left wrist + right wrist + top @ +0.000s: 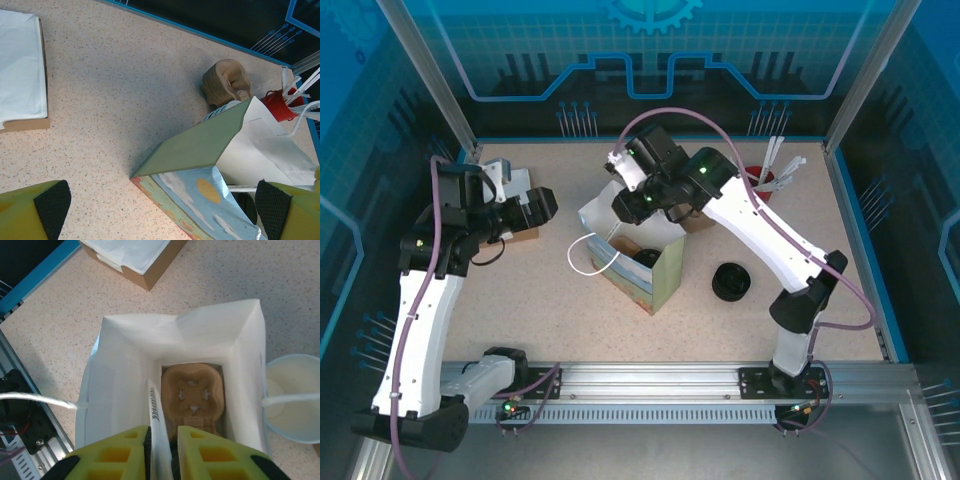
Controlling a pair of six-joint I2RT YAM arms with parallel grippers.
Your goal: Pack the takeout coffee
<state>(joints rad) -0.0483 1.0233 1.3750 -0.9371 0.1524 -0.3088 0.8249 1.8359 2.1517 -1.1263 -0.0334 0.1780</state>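
Note:
A paper bag [665,275] with a green side and a painted blue front stands open mid-table. My right gripper [625,205] hangs over its mouth. In the right wrist view the right gripper [162,440] is opening, letting go of a white paper-wrapped straw [156,410] that reaches down into the bag [125,355]. A brown pulp cup carrier [194,392] lies at the bottom. A dark round shape [642,258] shows in the bag's mouth; I cannot tell whether it is the takeout coffee. My left gripper [545,205] stays open left of the bag [200,145], holding nothing.
A stack of black lids [730,282] sits right of the bag. A red cup of straws [765,180] stands at the back right. A cream cup [292,400] is beside the bag. A box of white napkins [20,65] lies at the back left, and stacked pulp carriers [225,82] are behind the bag.

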